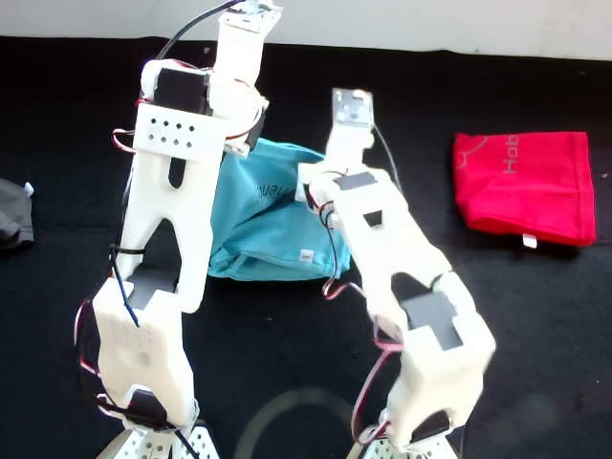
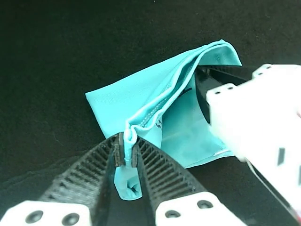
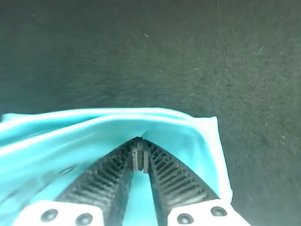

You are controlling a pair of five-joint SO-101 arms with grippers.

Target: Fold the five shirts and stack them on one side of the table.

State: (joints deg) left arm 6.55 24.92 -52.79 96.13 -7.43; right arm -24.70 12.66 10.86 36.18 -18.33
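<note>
Left gripper (image 2: pixel 125 153) pinches sleek teal shirt (image 2: pixel 141 99) (creased).

One black cloth-covered table (image 1: pixel 535 335) carries three textile items: one turquoise fabric shirt (image 1: pixel 273 229), one folded red fabric shirt (image 1: pixel 526 186) and one grey cloth piece (image 1: pixel 11 215). Two white plastic robot arms count: left arm (image 1: pixel 172 201), right arm (image 1: pixel 387 234).

The right arm's 2 black, ribbed jaws are pressed tip to tip, empty, over a fold of the turquoise shirt (image 3: pixel 84 132). The fabric arches around the tips and spreads out on both sides of them, with a hemmed corner lying just beside 1 jaw. Past the shirt's edge lies the dark, felt-like cover of the desk (image 3: pixel 197 56).
</note>
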